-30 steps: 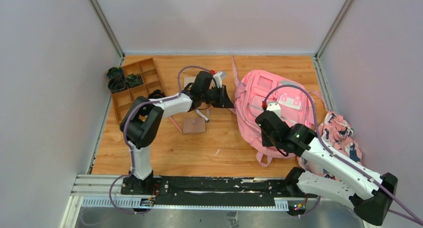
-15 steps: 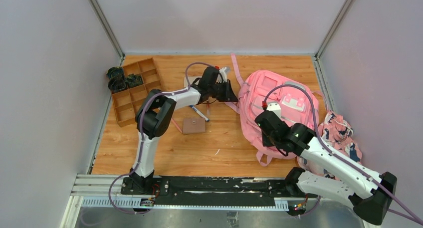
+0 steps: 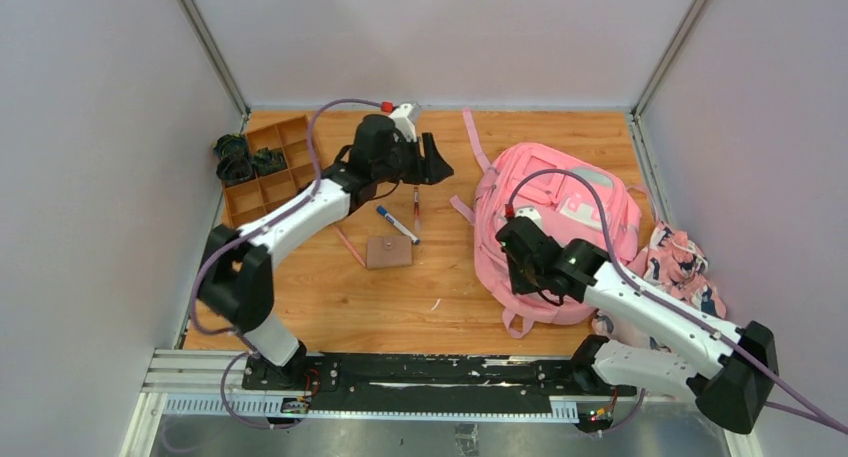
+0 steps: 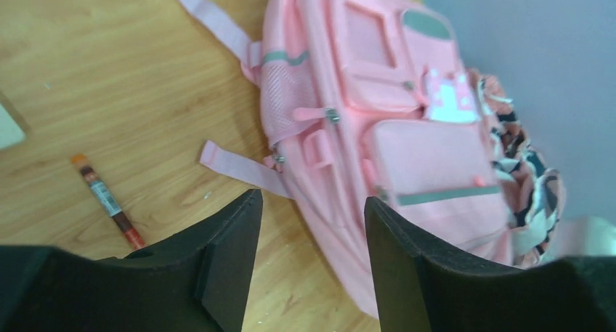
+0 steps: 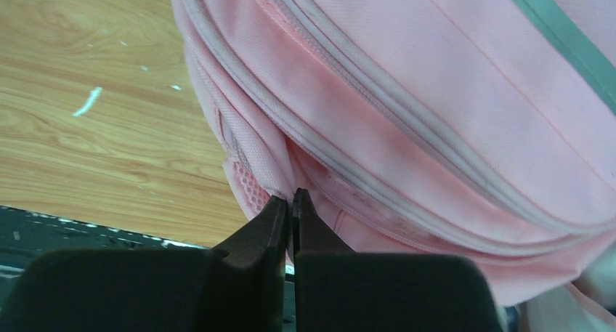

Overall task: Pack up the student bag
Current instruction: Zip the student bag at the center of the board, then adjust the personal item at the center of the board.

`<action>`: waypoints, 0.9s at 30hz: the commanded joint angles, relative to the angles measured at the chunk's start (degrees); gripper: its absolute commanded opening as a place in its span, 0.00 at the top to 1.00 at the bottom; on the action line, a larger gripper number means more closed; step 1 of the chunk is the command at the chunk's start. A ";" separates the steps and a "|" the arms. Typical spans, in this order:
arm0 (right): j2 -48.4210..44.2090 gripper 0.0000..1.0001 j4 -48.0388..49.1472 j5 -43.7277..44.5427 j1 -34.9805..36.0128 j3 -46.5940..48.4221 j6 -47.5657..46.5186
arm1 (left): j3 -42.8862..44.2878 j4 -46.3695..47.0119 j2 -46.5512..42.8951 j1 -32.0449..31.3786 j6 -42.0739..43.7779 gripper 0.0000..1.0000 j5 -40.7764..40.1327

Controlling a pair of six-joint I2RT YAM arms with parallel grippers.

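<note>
The student bag [image 3: 575, 205] is a large pink backpack lying front-up on the wooden table, right of centre. My left gripper [image 3: 434, 169] hangs open above the table to its left, with nothing between the fingers. In the left wrist view its jaws [image 4: 311, 197] frame bare wood and the student bag's [image 4: 378, 114] side strap. My right gripper [image 3: 522, 275] sits at the bag's near-left edge. In the right wrist view it [image 5: 292, 195] is shut on a fold of the student bag's [image 5: 436, 92] pink fabric beside the grey zipper.
A red marker [image 3: 415, 213], a blue marker [image 3: 397, 224], a brown wallet [image 3: 389, 251] and a pink pencil [image 3: 350, 247] lie left of the bag. A wooden compartment tray [image 3: 268, 177] stands at far left. A patterned cloth bundle [image 3: 685, 267] lies at the bag's right.
My left gripper has opened and drawn back left, away from the bag's side. The right gripper has shifted slightly left with the bag's edge pinched.
</note>
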 commanded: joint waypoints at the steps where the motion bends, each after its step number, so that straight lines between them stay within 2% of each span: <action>1: 5.27 0.89 15.29 -13.10 0.20 0.31 0.93 | -4.36 -6.19 -11.32 -0.37 2.36 0.40 -4.10; 4: 12.20 0.68 21.68 -22.20 0.28 4.32 0.56 | -10.46 -5.40 -17.68 -0.38 -0.30 0.39 -6.07; 7: 17.25 0.59 18.66 -23.94 0.30 11.56 -2.93 | -15.02 -7.05 -23.30 -0.41 -0.98 0.36 -8.67; 10: 15.63 0.50 13.95 -15.45 0.01 15.00 -8.28 | -18.39 -8.82 -27.68 -0.41 -1.21 0.35 -8.98; 14: 10.77 0.42 9.89 -1.55 -1.89 13.08 -13.11 | -23.32 -8.21 -33.17 -0.48 -2.57 0.36 -6.14; 16: 9.96 0.40 6.85 2.64 -4.05 12.12 -13.87 | -24.97 -8.81 -34.75 -1.12 -3.01 0.37 -5.25; 19: 10.30 0.40 4.31 3.60 -6.22 11.01 -15.60 | -26.84 -11.04 -36.63 -2.43 -3.04 0.37 -6.87; 23: 10.88 0.41 2.98 -2.45 -6.00 11.07 -17.50 | -29.87 -11.15 -39.21 -3.41 -4.53 0.38 -7.67; 27: 9.98 0.48 4.89 -2.53 -3.71 8.40 -17.12 | -31.07 -10.69 -40.48 -3.74 -5.18 0.37 -8.40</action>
